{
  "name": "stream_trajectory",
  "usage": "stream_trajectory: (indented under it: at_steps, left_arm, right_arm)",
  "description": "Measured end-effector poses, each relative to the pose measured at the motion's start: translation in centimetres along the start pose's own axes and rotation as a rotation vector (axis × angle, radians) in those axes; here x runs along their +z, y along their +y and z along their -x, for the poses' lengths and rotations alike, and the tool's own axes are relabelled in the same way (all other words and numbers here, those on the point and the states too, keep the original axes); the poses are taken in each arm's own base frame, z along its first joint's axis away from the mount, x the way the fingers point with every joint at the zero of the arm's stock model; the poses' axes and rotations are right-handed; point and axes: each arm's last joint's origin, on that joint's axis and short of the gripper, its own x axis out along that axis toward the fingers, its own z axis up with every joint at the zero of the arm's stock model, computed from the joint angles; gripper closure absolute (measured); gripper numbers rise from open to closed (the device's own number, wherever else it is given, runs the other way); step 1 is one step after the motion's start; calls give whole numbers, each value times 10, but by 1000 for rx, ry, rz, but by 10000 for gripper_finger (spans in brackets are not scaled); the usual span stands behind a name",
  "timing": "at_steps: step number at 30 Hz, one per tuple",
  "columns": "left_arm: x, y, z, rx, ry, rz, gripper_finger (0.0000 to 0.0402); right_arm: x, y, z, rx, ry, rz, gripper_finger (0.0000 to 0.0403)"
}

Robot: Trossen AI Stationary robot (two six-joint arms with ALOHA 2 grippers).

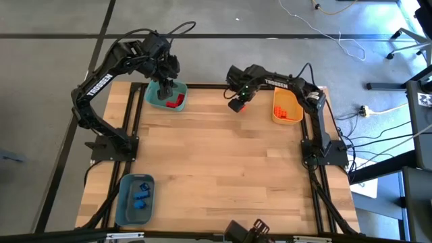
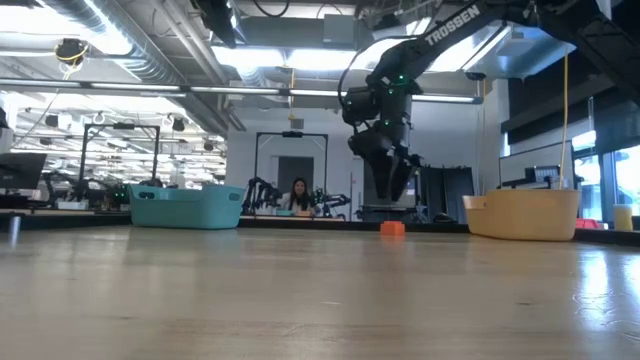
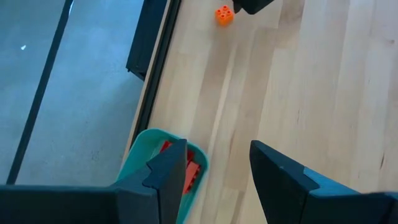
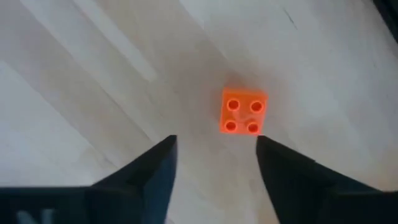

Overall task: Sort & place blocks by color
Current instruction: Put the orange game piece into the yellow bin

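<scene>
Red blocks [image 1: 177, 102] fill the teal bin [image 1: 156, 100], orange blocks [image 1: 282, 111] the yellow bin [image 1: 275, 116], blue blocks [image 1: 141, 194] the grey-blue bin [image 1: 124, 200]; both the left hand [image 3: 212, 177] and the right hand [image 4: 214, 163] are open and empty, the right above a lone orange block [image 4: 243, 112], its underside unseen.

The word "TROSSEN" stands in white capitals on the left arm [image 1: 100, 84] seen from above, and again on the right arm [image 1: 275, 84]. From counter height the same word reads along the right arm's upper link [image 2: 452, 26]. No other lettering can be read.
</scene>
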Motion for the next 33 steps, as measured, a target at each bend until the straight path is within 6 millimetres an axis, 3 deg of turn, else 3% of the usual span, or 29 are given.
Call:
stream_trajectory:
  at_steps: [5,8,17,26,33]
  left_arm:
    - [0,0,0,0,0,0,233]
    - [0,0,0,0,0,0,233]
    - [0,0,0,0,0,0,233]
    - [0,0,0,0,0,0,233]
    - [0,0,0,0,0,0,233]
  right_arm:
    - [4,0,0,-117,-54,43,117]
    - [4,-1,-1,-125,-54,73,103]
    - [-13,-5,-45,-87,-31,38,101]
    - [-6,-5,-46,-98,-110,96,101]
    - [-6,-7,-46,-101,-105,90,132]
